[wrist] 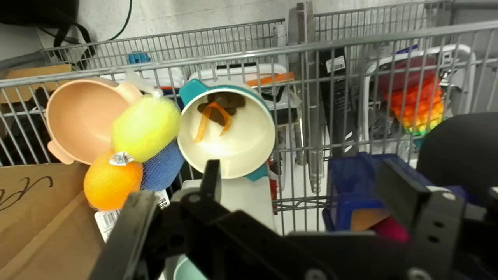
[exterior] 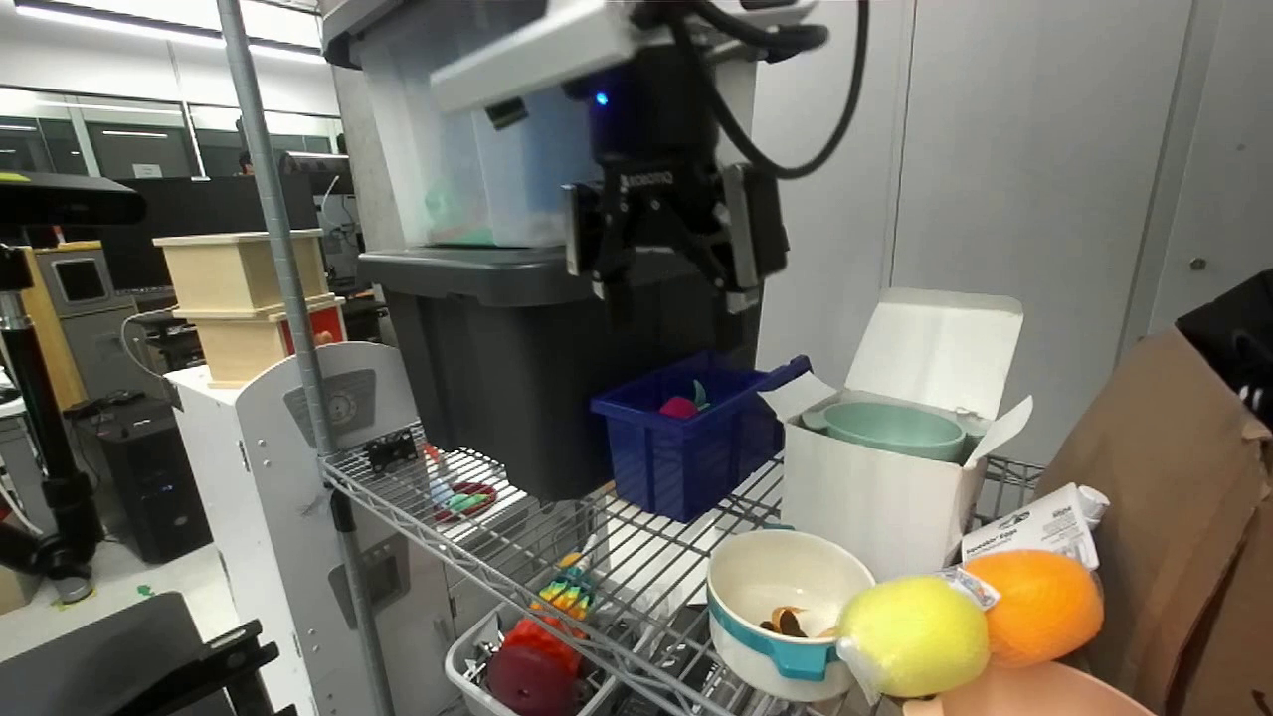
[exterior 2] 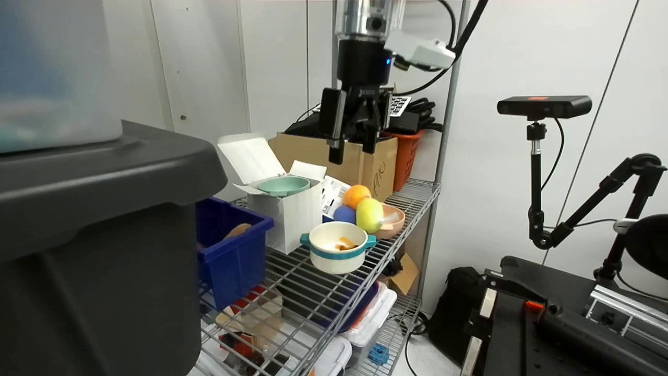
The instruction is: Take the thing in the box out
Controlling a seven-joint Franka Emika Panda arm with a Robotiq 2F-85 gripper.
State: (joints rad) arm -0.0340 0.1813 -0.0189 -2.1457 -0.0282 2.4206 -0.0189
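Gripper [exterior 2: 353, 148] is hanging, jaws apart, and remotely I am seeing the brown lump [wrist: 234, 100] below it, toward the carton [wrist: 35, 229], in the white bowl [wrist: 245, 146] near the shelf's outer edge [wrist: 373, 40].

We tagged a black gripper [exterior: 670, 288] with pale ROBOTIQ lettering [exterior: 646, 180] — blue light [exterior: 601, 98] above it, silvery-faced fingers [exterior: 741, 229], round screw heads [wrist: 449, 195]. We also noted a white bar [exterior: 537, 60], a silvery upper section [exterior 2: 360, 23] and a looping black cable [exterior: 789, 172].
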